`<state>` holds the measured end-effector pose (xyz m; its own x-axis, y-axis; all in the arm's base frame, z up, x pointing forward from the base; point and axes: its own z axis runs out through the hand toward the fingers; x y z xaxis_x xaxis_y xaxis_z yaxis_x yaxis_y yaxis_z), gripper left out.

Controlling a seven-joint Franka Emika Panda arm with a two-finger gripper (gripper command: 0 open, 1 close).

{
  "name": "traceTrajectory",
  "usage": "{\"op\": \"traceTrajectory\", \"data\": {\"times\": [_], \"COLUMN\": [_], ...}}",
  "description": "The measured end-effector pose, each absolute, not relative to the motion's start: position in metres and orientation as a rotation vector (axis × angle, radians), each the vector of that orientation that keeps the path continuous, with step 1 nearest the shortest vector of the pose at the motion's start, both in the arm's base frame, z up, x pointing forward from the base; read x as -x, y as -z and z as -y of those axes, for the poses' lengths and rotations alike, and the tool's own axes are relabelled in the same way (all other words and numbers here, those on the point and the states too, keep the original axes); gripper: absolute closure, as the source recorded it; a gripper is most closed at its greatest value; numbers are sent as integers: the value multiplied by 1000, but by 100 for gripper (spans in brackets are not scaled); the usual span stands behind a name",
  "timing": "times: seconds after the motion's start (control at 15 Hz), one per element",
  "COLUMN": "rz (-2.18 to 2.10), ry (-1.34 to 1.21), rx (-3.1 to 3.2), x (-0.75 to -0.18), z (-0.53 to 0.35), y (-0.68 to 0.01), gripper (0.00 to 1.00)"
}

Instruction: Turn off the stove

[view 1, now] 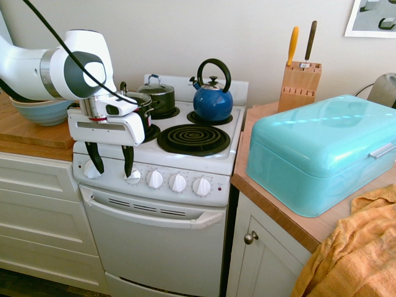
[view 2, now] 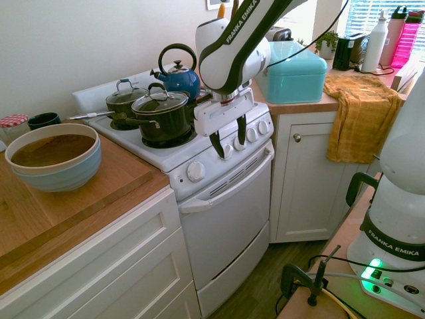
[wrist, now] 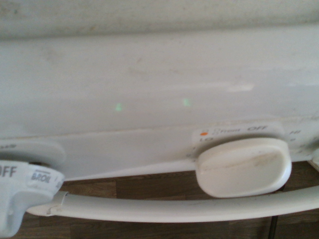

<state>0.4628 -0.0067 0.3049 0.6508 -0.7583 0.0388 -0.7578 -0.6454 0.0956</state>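
Going left to right in the first exterior view, we have the two-finger gripper (view 1: 110, 159) with its fingers wide apart and nothing between them; it hangs over the front edge of the white electric range (view 1: 154, 161), which stands between the white drawers (view 1: 43, 198) and the wooden counter with the turquoise bread box (view 1: 322, 154). The step in hand, as we judge it, is lining up on a burner knob; the oven knob (wrist: 30, 191), marked OFF and BROIL, sits to one side in the wrist view, and we should keep clear of it.

The knob marked Front (wrist: 244, 167) looks the likelier target, though we cannot tell which burner is on; we would centre over its long grip, set one finger on each flat side, close gently, then turn about the knob's own axis until it lines up with OFF; pulling sideways could make the fingers slip. We should also keep the wrist from nudging the lidded pot (view 2: 161, 116) at the front burner; the blue kettle (view 1: 213, 103) stands farther back.
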Motion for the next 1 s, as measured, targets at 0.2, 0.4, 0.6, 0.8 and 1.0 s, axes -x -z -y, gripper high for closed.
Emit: {"op": "traceTrajectory", "data": {"times": [0.2, 0.4, 0.6, 0.8, 1.0], "rz": [1268, 1264, 1255, 1246, 1239], "ry": [-13, -33, -55, -78, -84], "rx": [-2741, -2723, -2717, -2721, -2725], "x": [-466, -468, -471, -476, -478], "z": [10, 7, 5, 0, -4], "y": [-303, -302, -296, -297, -299], "gripper": [100, 100, 100, 100, 100]}}
